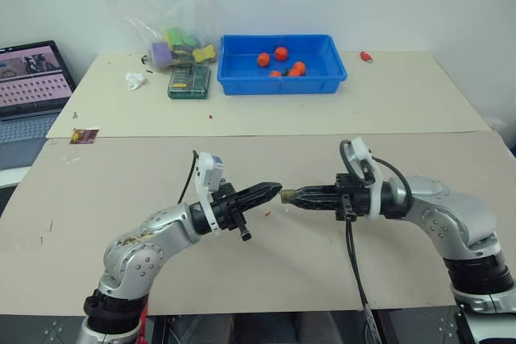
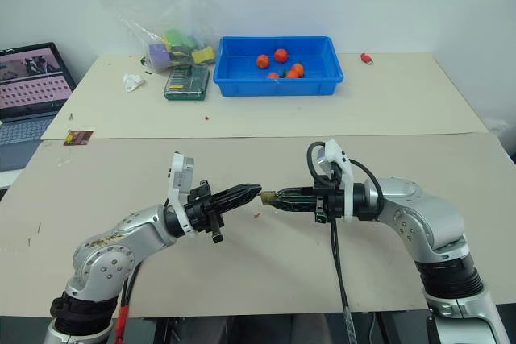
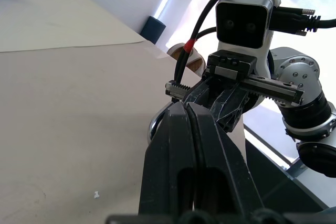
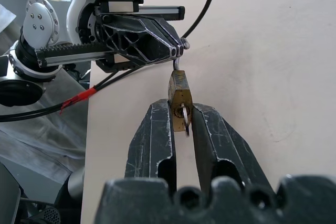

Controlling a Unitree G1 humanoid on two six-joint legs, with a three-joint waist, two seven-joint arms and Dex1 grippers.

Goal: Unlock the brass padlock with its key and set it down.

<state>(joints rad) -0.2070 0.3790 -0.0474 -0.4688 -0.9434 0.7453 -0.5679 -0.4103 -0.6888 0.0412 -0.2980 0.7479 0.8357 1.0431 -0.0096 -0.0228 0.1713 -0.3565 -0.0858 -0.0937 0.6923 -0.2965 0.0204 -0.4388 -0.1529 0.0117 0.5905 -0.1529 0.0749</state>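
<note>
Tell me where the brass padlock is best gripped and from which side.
By its flat brass body, as the right gripper already does, coming in from the keyhole end. The brass padlock hangs between both grippers; the left gripper pinches its thin shackle. The flat faces suit the fingers.

Brass, steel and matt card over the table

You see the brass padlock dull yellow and scuffed, its thin shackle silvery metal; the right pincer has worn black plastic fingers, the left pincer glossier ones; the blue bin is smooth, shiny plastic.
</note>
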